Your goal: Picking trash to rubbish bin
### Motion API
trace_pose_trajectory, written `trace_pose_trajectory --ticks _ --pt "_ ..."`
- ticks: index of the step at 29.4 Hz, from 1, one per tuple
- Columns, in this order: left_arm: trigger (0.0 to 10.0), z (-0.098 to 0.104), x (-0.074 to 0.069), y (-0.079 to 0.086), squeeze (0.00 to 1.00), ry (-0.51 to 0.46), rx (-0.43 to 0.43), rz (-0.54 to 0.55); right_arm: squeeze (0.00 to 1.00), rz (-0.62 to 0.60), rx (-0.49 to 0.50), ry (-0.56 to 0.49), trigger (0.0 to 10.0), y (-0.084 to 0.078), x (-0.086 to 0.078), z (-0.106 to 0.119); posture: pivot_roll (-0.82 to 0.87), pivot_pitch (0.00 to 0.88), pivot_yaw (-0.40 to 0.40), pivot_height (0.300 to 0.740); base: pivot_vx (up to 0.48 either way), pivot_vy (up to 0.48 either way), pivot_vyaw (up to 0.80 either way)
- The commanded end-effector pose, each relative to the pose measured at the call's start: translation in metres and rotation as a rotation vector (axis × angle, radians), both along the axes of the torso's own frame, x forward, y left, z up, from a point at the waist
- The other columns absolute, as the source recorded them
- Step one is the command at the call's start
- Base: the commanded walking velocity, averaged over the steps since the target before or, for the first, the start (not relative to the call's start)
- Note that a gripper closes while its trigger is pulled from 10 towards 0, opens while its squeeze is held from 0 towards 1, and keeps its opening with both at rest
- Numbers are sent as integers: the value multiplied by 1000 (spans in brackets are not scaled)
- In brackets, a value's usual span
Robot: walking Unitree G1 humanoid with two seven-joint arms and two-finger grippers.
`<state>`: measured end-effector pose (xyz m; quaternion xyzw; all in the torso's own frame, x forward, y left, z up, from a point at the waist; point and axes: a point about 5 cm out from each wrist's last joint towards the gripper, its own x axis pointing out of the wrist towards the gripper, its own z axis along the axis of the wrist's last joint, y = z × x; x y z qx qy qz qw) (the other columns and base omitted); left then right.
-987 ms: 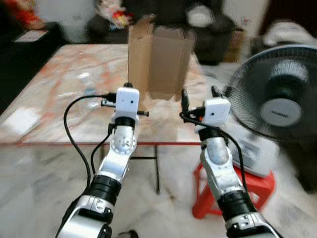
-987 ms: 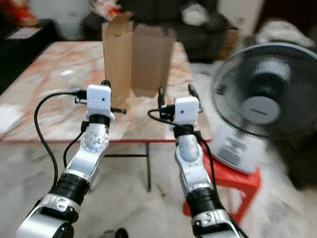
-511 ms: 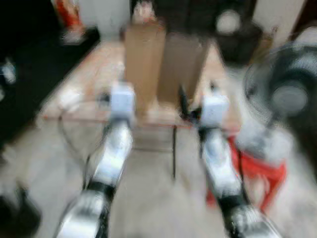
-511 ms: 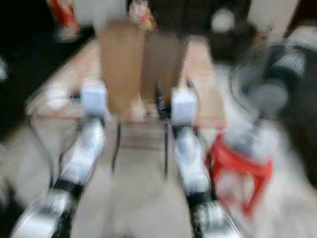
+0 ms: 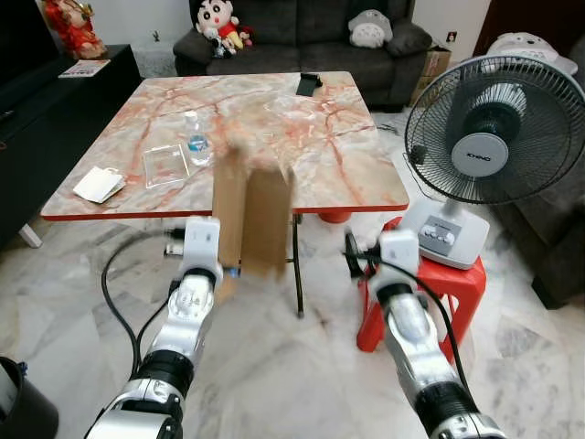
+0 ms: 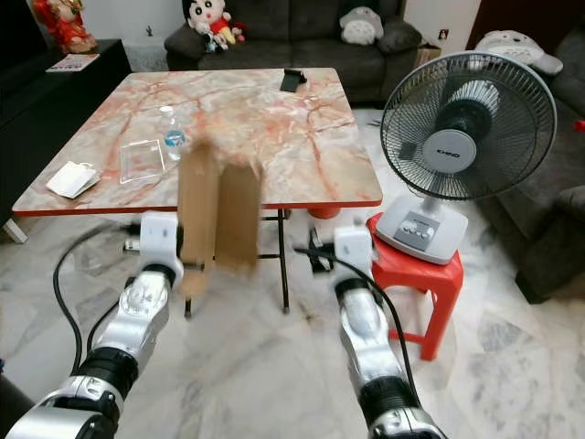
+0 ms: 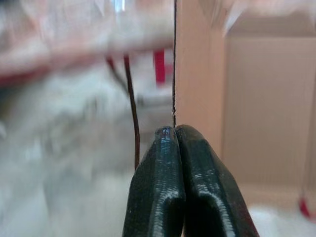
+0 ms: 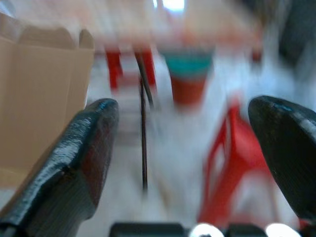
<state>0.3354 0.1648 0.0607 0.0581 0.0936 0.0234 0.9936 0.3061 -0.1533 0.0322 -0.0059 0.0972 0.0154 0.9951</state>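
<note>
One cardboard box [image 5: 251, 215] upright, long axis vertical, clamped in left tool [image 7: 177, 136]; right tool [image 8: 197, 148] spread apart.

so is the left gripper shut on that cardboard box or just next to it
Shut on it: the left gripper has its fingers pressed together on a wall edge of the cardboard box.

A square marble-patterned table [image 5: 274, 197] with a red edge stood on thin dark legs over a pale, veined marble floor [image 5: 274, 366]. Beyond it sat a dark grey sofa [image 5: 302, 37] holding plush toys [image 5: 219, 18] — one grey, one in red. To the right a black-grilled desk fan [image 5: 484, 151] rested on a red plastic stool [image 5: 439, 293]. A dark low cabinet [image 5: 37, 119] ran along the left — the room was evenly, brightly lit.
</note>
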Motion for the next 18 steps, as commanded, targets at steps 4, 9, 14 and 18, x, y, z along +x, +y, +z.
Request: trace_pose_trajectory --ticks 4,9,14,18 --pt "10000 -44 -28 22 0 220 -15 37 0 -51 31 262 10000 -16 -34 -48 -98 30 7 740 0 0 0" --pt "10000 -86 -70 39 0 430 32 81 0 -79 17 505 10000 -26 -83 -90 -98 31 9 740 0 0 0" --pt "10000 -101 -89 44 0 502 45 94 0 -88 31 588 10000 -27 -104 -103 -98 30 8 740 0 0 0" --pt "10000 -114 -107 48 0 591 84 95 0 -97 15 695 10000 -28 -127 -117 -92 30 11 740 0 0 0"
